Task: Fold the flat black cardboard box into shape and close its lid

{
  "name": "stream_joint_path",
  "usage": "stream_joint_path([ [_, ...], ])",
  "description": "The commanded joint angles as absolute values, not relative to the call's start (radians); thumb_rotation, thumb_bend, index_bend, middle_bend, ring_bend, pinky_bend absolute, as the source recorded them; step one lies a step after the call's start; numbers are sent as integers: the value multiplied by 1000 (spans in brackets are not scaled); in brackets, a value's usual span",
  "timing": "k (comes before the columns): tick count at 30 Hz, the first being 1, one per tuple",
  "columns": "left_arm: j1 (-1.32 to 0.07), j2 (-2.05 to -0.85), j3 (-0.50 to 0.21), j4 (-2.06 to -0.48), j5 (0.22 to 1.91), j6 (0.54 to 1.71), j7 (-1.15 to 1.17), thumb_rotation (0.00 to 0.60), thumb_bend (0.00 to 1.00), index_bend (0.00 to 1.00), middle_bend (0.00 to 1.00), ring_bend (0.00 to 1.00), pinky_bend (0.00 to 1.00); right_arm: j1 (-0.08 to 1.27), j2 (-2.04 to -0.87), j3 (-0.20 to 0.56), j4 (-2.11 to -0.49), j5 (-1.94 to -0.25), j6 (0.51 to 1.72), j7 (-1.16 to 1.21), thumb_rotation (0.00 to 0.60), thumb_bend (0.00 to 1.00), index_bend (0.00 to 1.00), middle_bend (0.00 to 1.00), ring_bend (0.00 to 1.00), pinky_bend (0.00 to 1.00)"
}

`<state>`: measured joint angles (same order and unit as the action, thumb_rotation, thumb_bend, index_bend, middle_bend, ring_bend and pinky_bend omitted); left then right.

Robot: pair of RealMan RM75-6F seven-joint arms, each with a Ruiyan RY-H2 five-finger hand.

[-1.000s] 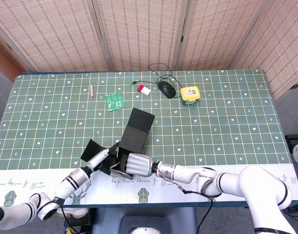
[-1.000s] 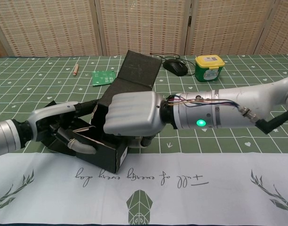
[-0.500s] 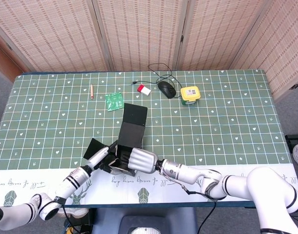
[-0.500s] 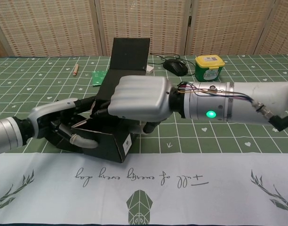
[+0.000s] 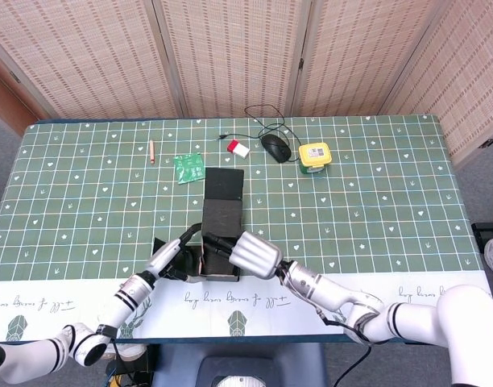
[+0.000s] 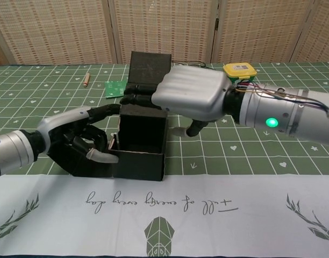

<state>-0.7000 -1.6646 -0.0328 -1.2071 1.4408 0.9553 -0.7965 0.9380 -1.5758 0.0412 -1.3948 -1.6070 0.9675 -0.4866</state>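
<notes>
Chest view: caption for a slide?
Both hands, left and right, are open at the upright black box, lid open.

The black box stands near the table's front edge, its lid raised behind it, so reaching over from the back is blocked. The left hand crowds the box's left side and the right hand covers its top right. Behind the lid lie a green packet, a red and white block, a mouse with cable and a yellow container. Open cloth lies far right and left, apart from a pencil.
</notes>
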Motion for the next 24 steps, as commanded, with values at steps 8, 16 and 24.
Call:
stream_joint_path([
  [8, -664, -1609, -101, -1359, 1325, 975, -499, 600, 36, 0, 0, 456, 506, 761, -1492, 42, -1611, -1437, 1081, -361, 600, 259, 0, 10, 665, 953],
  [16, -654, -1468, -107, -1519, 1278, 957, -317, 600, 37, 0, 0, 161, 407, 629, -1465, 38, -1793, -1271, 1127, -197, 600, 154, 0, 21, 665, 952],
  [24, -617, -1381, -120, -1592, 1260, 1014, -221, 600, 37, 0, 0, 139, 395, 560, -1523, 65, -1838, -1077, 1092, -66, 600, 88, 0, 20, 665, 951],
])
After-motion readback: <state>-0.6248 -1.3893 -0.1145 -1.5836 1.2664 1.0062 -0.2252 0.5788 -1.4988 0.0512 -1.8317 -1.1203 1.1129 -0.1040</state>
